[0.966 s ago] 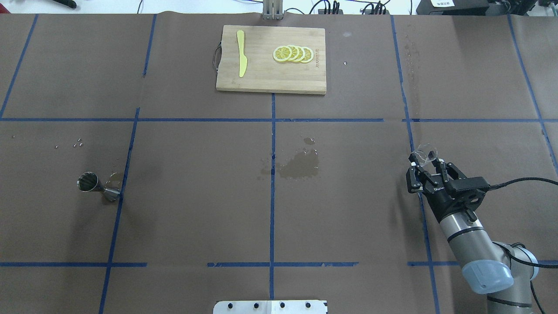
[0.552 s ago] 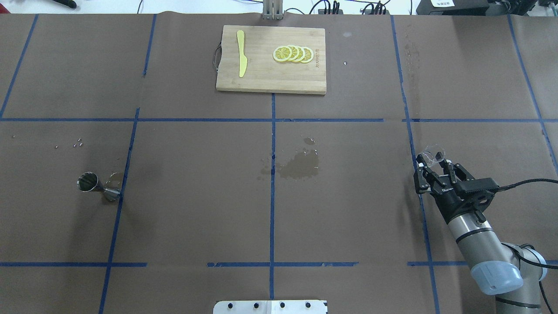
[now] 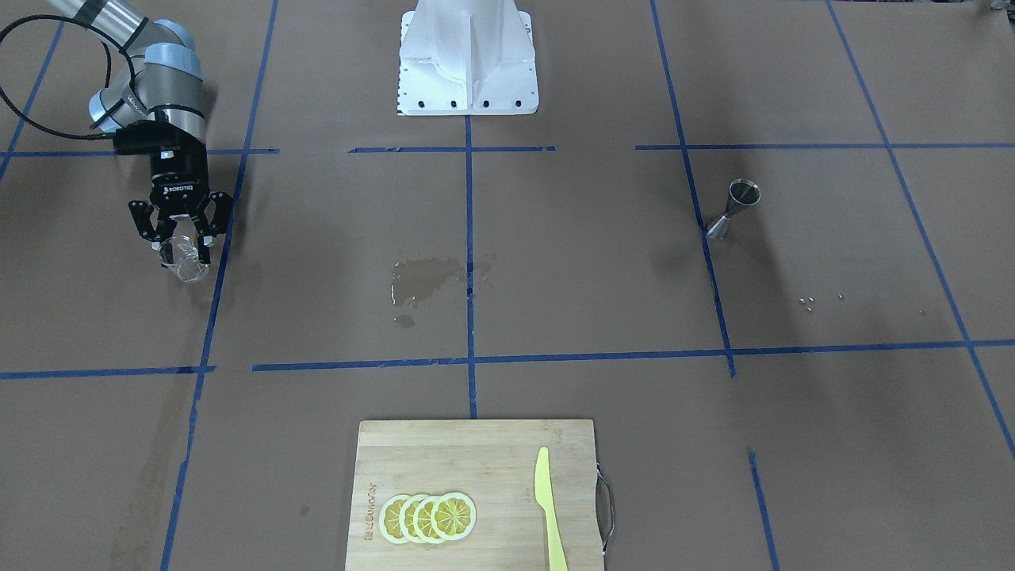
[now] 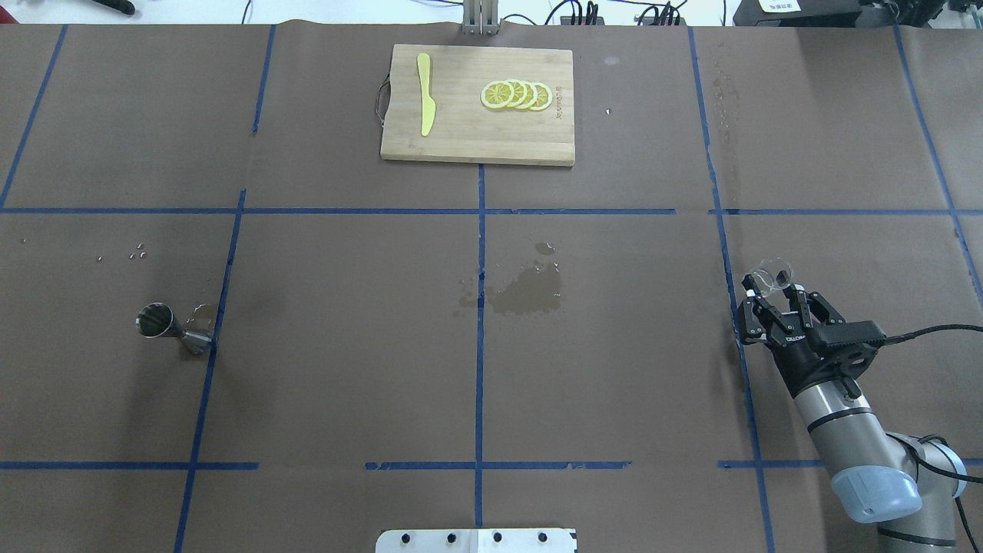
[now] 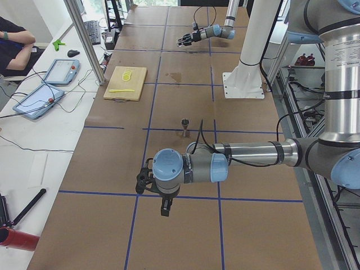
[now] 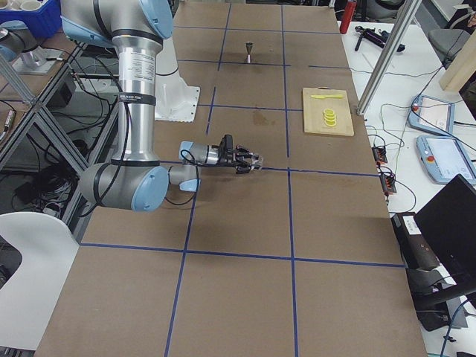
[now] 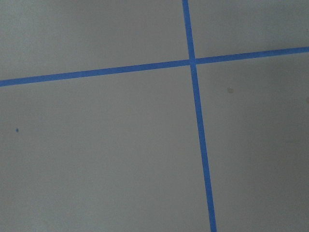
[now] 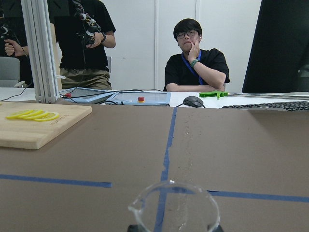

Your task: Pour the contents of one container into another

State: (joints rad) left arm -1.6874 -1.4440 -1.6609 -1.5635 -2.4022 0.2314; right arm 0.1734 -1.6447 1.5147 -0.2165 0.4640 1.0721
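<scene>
The small clear glass (image 4: 771, 274) sits between the fingers of my right gripper (image 4: 774, 290), which is shut on its sides. That arm reaches in low and nearly level at the table's right. The front-facing view has the glass (image 3: 184, 262) under the gripper (image 3: 181, 243). The right wrist view catches only its rim (image 8: 174, 205) at the bottom edge, level with the table. The steel hourglass jigger (image 4: 167, 328) stands upright far to the left, also seen as the jigger (image 3: 734, 208). My left gripper (image 5: 144, 182) shows only in the exterior left view, open and empty above the table.
A wooden cutting board (image 4: 476, 142) with lemon slices (image 4: 515, 94) and a yellow knife (image 4: 425, 94) lies at the far middle. A wet patch (image 4: 527, 293) darkens the paper at the centre. The robot base (image 3: 468, 59) stands at the middle of the near edge. People sit and stand beyond the far edge.
My right gripper has carried the glass to the right, still holding it. The jigger has stayed where it was.
</scene>
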